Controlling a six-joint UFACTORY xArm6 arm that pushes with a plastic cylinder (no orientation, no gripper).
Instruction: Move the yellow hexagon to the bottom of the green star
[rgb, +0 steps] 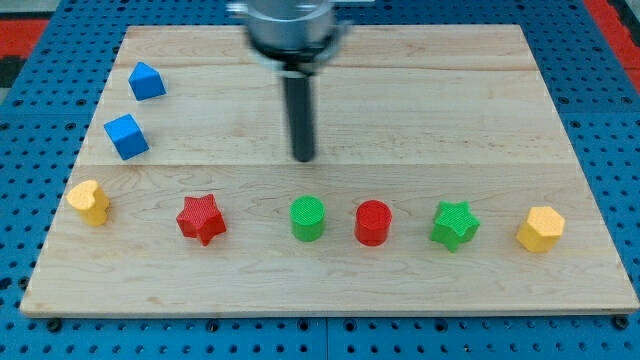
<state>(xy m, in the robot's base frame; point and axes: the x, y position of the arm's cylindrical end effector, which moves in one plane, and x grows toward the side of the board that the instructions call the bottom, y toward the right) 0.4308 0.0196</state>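
The wooden table (400, 90) fills most of the view, resting on a blue pegboard (30, 60). Next in size is the arm's grey housing (290, 25) at the view's top, from which the dark rod comes down to my tip (303, 158) — it stands above the row of blocks, nearest the green cylinder (308, 218) and touching nothing. There is no pincer on this arm, so there is nothing to call apart or together.

Along the view's bottom runs a row, left to right: a yellow block (89, 201) of rounded shape, the red star (202, 218), the green cylinder, the red cylinder (373, 222), the green star (455, 224) and the yellow hexagon (541, 229) — the hexagon sits to the star's right, apart from it. At the upper left lie two blue blocks, one (147, 81) above the other (126, 136).
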